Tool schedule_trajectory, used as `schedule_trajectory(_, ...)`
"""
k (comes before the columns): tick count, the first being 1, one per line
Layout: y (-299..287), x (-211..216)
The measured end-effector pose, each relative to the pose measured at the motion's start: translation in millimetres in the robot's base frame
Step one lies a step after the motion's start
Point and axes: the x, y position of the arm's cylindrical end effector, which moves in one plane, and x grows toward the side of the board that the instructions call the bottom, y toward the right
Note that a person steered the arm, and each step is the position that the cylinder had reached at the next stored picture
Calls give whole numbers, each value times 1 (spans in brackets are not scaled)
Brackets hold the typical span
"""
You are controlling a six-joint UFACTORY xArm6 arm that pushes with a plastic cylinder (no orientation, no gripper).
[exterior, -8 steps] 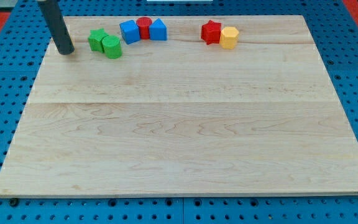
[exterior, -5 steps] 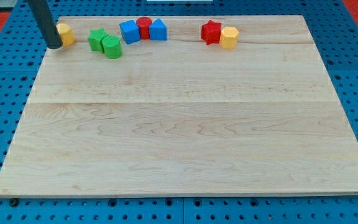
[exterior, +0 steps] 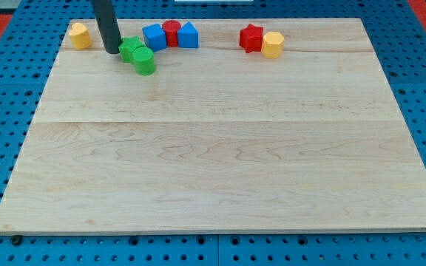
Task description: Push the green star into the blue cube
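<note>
The green star (exterior: pixel 129 49) sits near the view's top left, touching the green cylinder (exterior: pixel 145 62) at its lower right. The blue cube (exterior: pixel 154 36) lies just right of and above the star, a small gap apart. My tip (exterior: pixel 112 51) rests on the board against the star's left side; the dark rod rises up out of the view's top.
A red cylinder (exterior: pixel 171 31) and a second blue block (exterior: pixel 188 35) sit in a row right of the blue cube. A red star (exterior: pixel 251 37) and a yellow block (exterior: pixel 273 44) sit further right. Another yellow block (exterior: pixel 79 35) lies at the top left corner.
My tip has swung from left of the yellow block to the star's left side. The green star and green cylinder have slid right, toward the blue cube.
</note>
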Motion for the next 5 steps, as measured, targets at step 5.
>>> schedule_trajectory(5, 20, -55)
